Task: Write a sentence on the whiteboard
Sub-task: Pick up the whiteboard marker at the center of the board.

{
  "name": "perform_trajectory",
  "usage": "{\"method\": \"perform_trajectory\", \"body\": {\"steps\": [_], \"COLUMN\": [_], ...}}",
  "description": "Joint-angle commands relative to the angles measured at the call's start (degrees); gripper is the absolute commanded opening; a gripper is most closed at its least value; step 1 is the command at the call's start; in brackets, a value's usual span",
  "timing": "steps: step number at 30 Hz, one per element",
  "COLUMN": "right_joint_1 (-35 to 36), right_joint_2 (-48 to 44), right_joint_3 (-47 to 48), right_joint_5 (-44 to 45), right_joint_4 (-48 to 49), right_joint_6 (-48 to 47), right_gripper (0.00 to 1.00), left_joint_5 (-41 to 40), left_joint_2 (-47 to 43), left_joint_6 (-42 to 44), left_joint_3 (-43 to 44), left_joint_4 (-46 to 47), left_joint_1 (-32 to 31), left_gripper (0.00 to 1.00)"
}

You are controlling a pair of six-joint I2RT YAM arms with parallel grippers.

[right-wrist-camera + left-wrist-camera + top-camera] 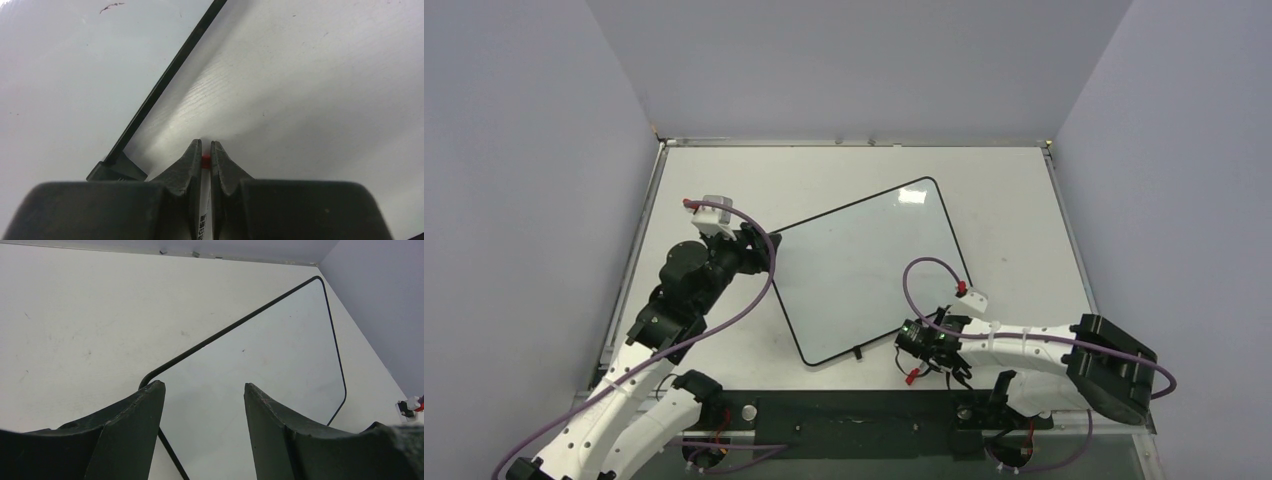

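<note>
Right gripper (910,354): jaws were closed down to a sliver on a marker (205,200). The white printed barrel was pinched between the fingers (226,170), and a red end was seen between the tips. In the top view the gripper was placed at 5 o'clock of the board (864,265), just off its rim and over the table (1024,220). A red bit of the marker was seen at the gripper's 6 o'clock.

Left gripper (204,389): jaws were spread wide and nothing was held. The board's 10 o'clock corner was straddled, with one finger seen over the table and the other over the board. Contact with the board could not be determined.

The board was laid flat mid-table and skewed, with its far corner at 1 o'clock. One clip (857,352) was seen on the 6 o'clock edge.

Hard to make out:
- The barrel print was too small to be read.
- The end of the marker nearer the camera was hidden by the gripper body, so the writing end could not be identified.
- In the right wrist view the clip was seen just beside the left finger; whether they touched could not be told.
- In the left wrist view the near rim was cut off behind the fingers.
- The 1 o'clock corner was washed by glare in the top view.
</note>
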Motion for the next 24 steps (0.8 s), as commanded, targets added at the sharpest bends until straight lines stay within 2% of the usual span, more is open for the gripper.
{"method": "perform_trajectory", "body": {"steps": [1, 3, 6, 11, 24], "right_joint_1": [-0.2, 0.0, 0.5, 2.2, 3.8], "right_joint_2": [-2.1, -2.4, -2.6, -2.4, -2.2], "right_joint_3": [-1.7, -1.1, 0.6, 1.8, -0.2], "right_joint_5": [0.2, 0.5, 0.5, -0.9, -6.5], "right_joint_4": [0.3, 0.4, 0.6, 1.2, 3.0], "right_joint_6": [-2.8, -5.1, -8.0, -9.9, -7.5], "right_gripper": [0.00, 0.00, 0.15, 0.25, 0.26], "left_joint_5": [-0.6, -0.6, -0.6, -0.9, -1.1], "left_joint_2": [-0.2, -0.2, -0.2, -0.3, -0.4], "left_joint_6": [1.0, 1.0, 1.0, 1.0, 0.9], "left_joint_3": [0.0, 0.0, 0.0, 0.1, 0.2], "left_joint_4": [1.5, 1.5, 1.4, 1.2, 0.8], "left_joint_1": [-0.3, -0.3, -0.3, -0.3, -0.3], "left_gripper": [0.57, 0.57, 0.57, 0.57, 0.57]}}
